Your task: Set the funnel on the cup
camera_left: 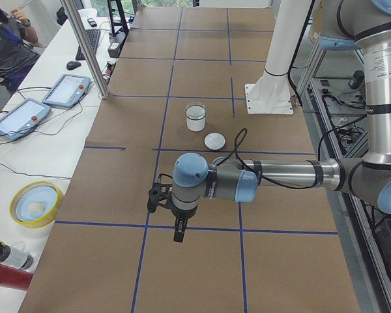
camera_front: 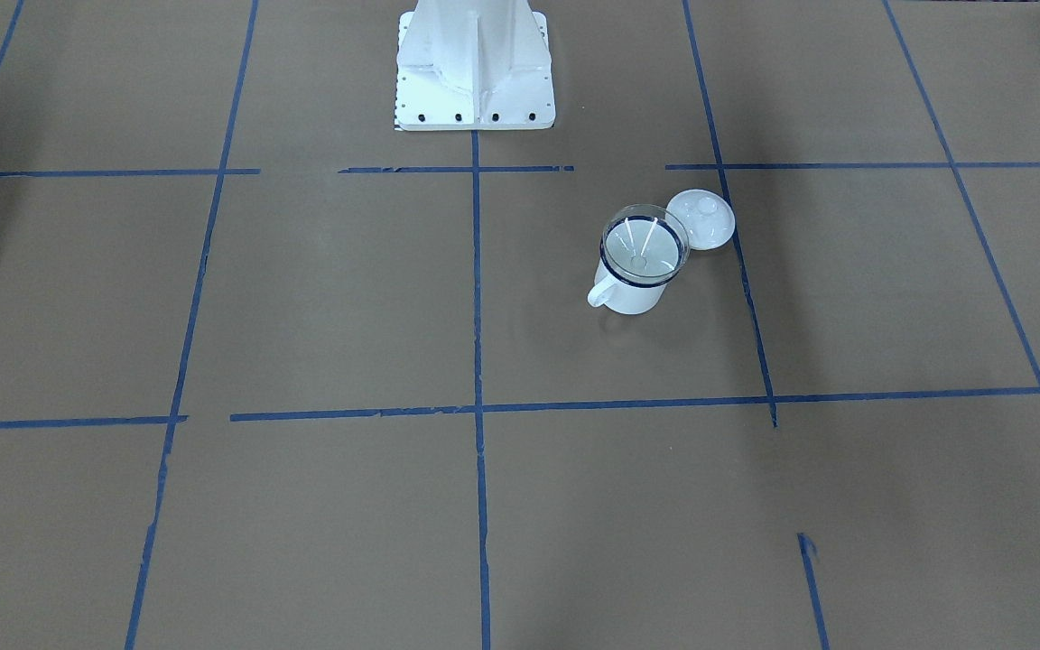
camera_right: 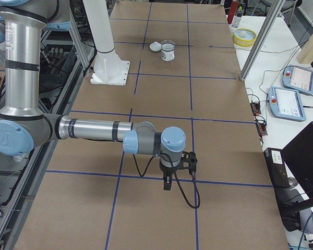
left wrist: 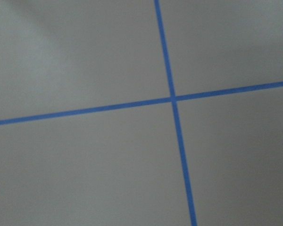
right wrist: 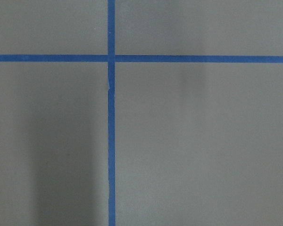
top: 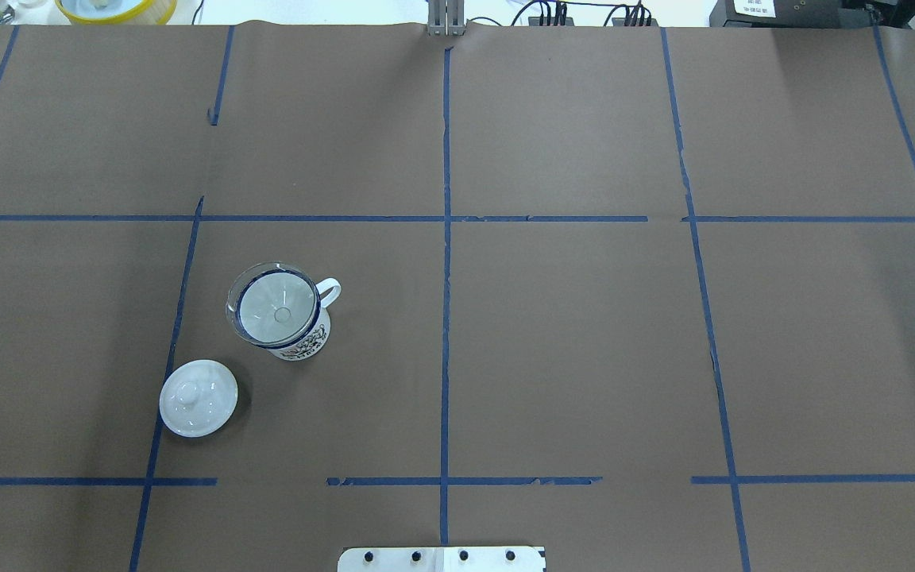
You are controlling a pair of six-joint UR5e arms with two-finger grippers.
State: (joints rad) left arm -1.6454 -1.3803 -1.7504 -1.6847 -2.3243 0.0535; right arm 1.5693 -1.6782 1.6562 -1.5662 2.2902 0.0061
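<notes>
The clear funnel (camera_front: 645,242) sits in the mouth of the white enamel cup (camera_front: 634,292), its wide rim on the cup's dark blue rim and its spout down inside. They also show in the overhead view, funnel (top: 273,312) on cup (top: 308,340). The left gripper (camera_left: 178,235) hangs over the table end, far from the cup (camera_left: 195,122). The right gripper (camera_right: 167,185) hangs over the opposite end. Both show only in the side views, so I cannot tell if they are open or shut. The wrist views show only brown paper and blue tape.
A round white knobbed lid (top: 198,397) lies on the table just beside the cup. The robot's white base (camera_front: 475,72) stands at the table's edge. A yellow bowl (camera_left: 34,203), tablets (camera_left: 66,89) and a metal pole (camera_left: 86,49) are on the operators' side.
</notes>
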